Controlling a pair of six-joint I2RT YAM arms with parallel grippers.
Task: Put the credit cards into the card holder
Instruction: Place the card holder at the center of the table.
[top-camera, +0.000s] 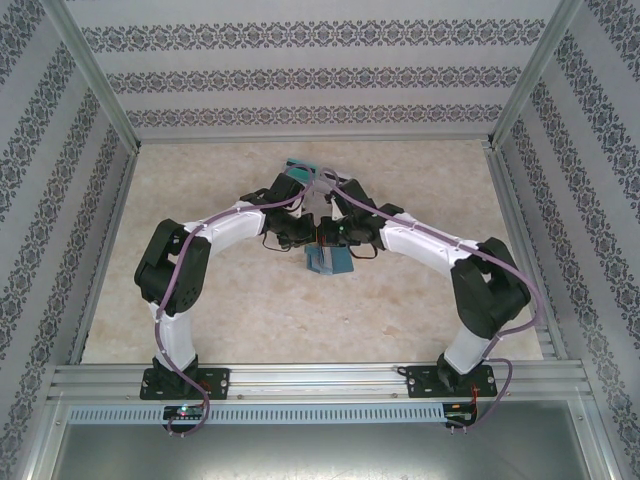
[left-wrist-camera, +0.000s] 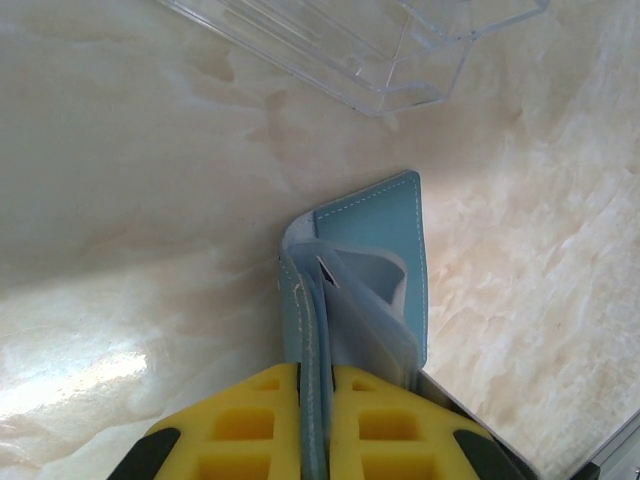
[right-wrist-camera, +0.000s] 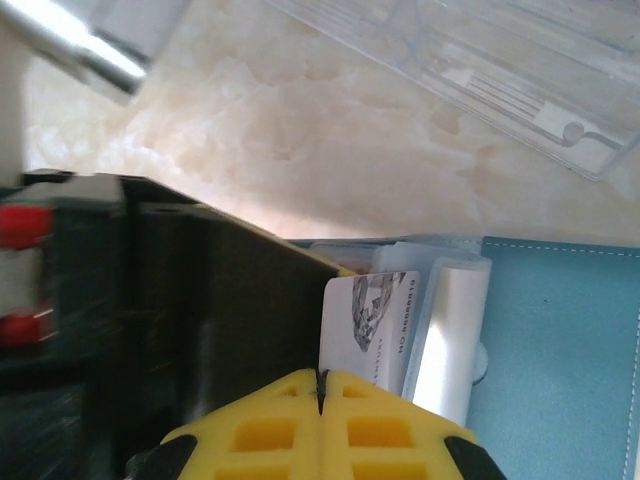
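The card holder (left-wrist-camera: 372, 262) is held open near the middle of the table (left-wrist-camera: 130, 200), one edge clamped between the left gripper's (left-wrist-camera: 315, 378) yellow fingers. A white card (right-wrist-camera: 372, 318), pinched tight in the right gripper (right-wrist-camera: 320, 380), meets its grey pockets (right-wrist-camera: 450, 330), so insertion looks to be in hand. Next, I judge, the card's edge must line up with one pocket mouth and slide straight in. A clear tray (right-wrist-camera: 520, 70) lies just beyond, apart from the holder, and the left arm's (right-wrist-camera: 200, 330) dark body crowds the card's left side.
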